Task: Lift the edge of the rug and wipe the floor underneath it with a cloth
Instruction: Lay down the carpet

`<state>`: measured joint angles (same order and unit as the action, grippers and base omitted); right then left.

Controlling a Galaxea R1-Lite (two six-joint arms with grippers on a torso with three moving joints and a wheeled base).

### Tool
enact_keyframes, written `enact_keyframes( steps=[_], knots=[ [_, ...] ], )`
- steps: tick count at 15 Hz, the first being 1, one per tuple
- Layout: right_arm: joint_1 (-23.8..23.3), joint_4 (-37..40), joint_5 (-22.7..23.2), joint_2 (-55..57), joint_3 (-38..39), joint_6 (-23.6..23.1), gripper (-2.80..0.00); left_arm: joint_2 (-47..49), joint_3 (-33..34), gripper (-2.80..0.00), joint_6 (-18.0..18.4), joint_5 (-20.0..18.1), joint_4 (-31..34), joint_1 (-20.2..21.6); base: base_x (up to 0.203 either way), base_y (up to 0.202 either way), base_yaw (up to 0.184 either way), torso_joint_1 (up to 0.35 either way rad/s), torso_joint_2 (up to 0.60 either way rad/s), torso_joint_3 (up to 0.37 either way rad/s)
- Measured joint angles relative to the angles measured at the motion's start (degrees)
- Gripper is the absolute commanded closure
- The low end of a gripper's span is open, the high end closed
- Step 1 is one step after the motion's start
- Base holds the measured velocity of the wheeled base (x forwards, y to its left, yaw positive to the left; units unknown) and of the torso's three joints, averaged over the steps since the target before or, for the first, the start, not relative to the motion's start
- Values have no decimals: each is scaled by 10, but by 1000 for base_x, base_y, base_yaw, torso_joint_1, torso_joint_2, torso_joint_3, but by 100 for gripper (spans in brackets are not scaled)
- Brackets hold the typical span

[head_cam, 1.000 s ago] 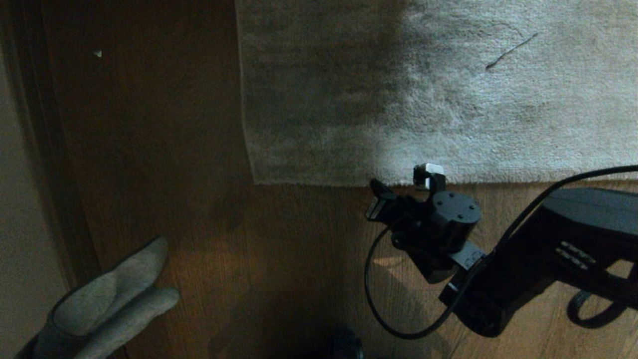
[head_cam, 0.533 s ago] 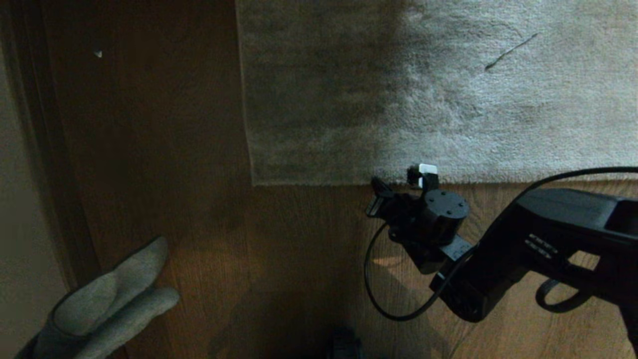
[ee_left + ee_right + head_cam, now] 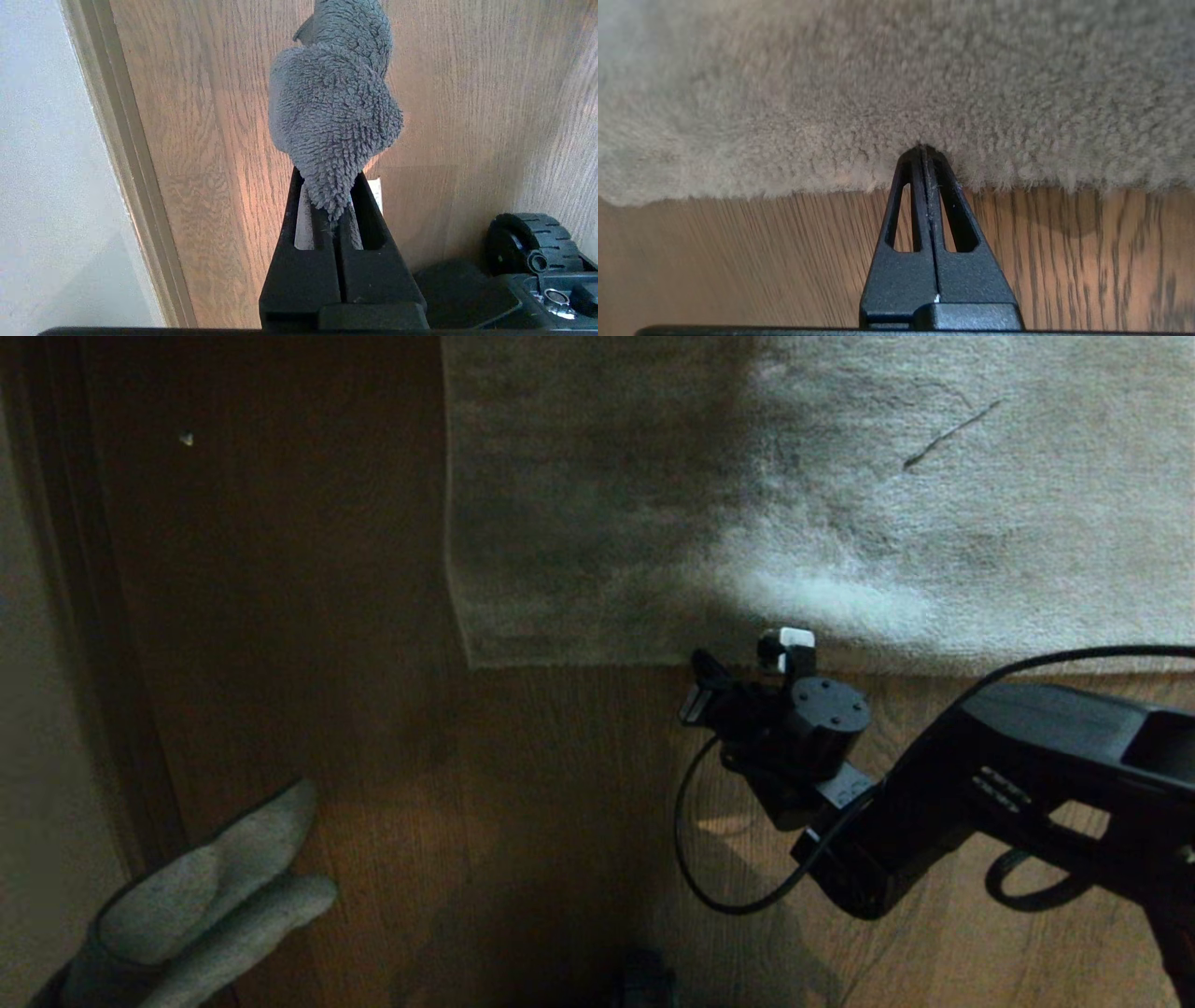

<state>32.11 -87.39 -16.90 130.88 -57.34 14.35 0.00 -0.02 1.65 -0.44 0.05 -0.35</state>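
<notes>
so the rug edge [image 3: 878, 172] lies along the wood floor [image 3: 738, 261], slightly puckered where the right gripper [image 3: 923, 151] has its fingers shut and empty against it; cloth [image 3: 334, 112] is off to the robot's left, bunched in the clamped left gripper [image 3: 328, 196], hanging over bare planks by the baseboard [image 3: 126, 154]

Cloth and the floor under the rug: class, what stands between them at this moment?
The rug itself. The rug edge lies on the floor, touched by the shut right gripper but not visibly raised. The cloth hangs in the shut left gripper, off by the wall to the robot's left.
</notes>
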Motion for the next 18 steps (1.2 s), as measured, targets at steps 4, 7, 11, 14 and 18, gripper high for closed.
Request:
enact_keyframes(
  steps=[4, 7, 11, 14, 18],
  knots=[
    [9, 0, -4, 7, -31, 0, 0, 0, 0, 0, 0, 0, 0, 0, 0, 0, 0, 0, 0, 0],
    [24, -1, -3, 15, -52, 2, 0, 0, 0, 0, 0, 0, 0, 0, 0, 0, 0, 0, 0, 0],
    [77, 9, 8, -1, -14, 21, 0, 0, 0, 0, 0, 0, 0, 0, 0, 0, 0, 0, 0, 0],
    [118, 5, 4, -35, 22, 65, 0, 0, 0, 0, 0, 0, 0, 0, 0, 0, 0, 0, 0, 0],
    [136, 2, 0, -72, 30, 67, 0, 0, 0, 0, 0, 0, 0, 0, 0, 0, 0, 0, 0, 0]
  ],
)
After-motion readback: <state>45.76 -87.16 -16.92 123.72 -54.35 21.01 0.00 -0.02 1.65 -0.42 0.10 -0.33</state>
